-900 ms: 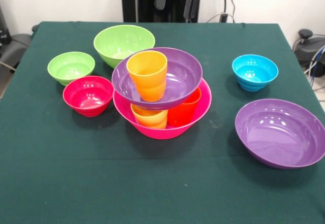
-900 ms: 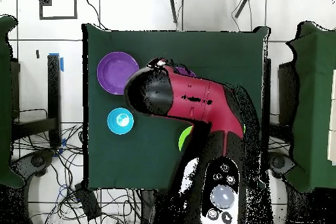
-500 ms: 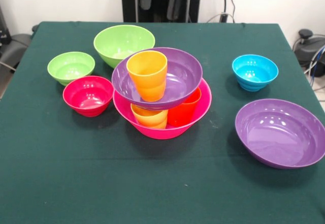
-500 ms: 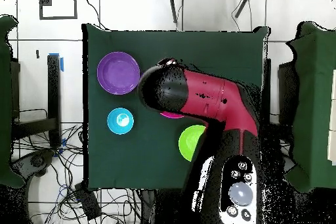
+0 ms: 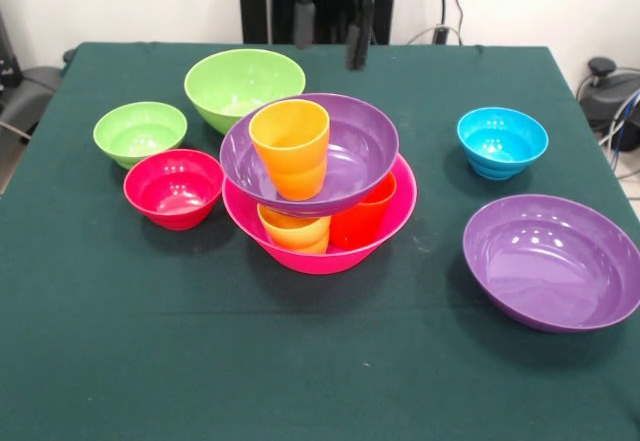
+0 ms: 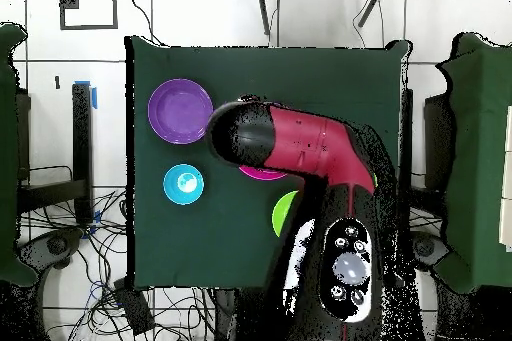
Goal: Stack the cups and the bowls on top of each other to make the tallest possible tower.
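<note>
Hot-pink plastic forms the base of the tower [image 5: 320,186]: the large bowl [image 5: 400,211] is set near the middle of the green table [image 5: 200,361], with a yellow-orange cup [image 5: 294,231] and a red-orange cup [image 5: 362,216] seen inside it. A purple bowl [image 5: 360,151] is carried on these cups, and an orange cup [image 5: 291,146] is stood upright in it. The gripper [image 5: 328,23] is held above the table's far side with its fingers apart and nothing between them. Two light-green bowls [image 5: 242,83], a red bowl [image 5: 174,188], a blue bowl [image 5: 502,141] and a second purple bowl [image 5: 552,259] are left loose around the stack.
</note>
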